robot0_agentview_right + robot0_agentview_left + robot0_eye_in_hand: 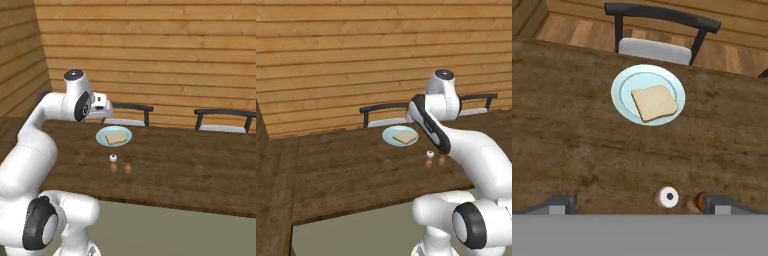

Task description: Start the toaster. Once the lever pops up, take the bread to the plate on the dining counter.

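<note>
With the thin tan bread slice (655, 102) lying on the round pale-blue plate (623, 82), the wide-open, empty tool (640, 202) could topple the small shakers (669, 196) near the plate if it dips.

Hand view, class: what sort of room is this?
Probably a dining area: a long dark wooden counter with a chair drawn up, a plate holding bread, and two shakers.

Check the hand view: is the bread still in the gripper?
No, the bread lies flat on the plate, and the gripper stands open above the dining counter.
</note>
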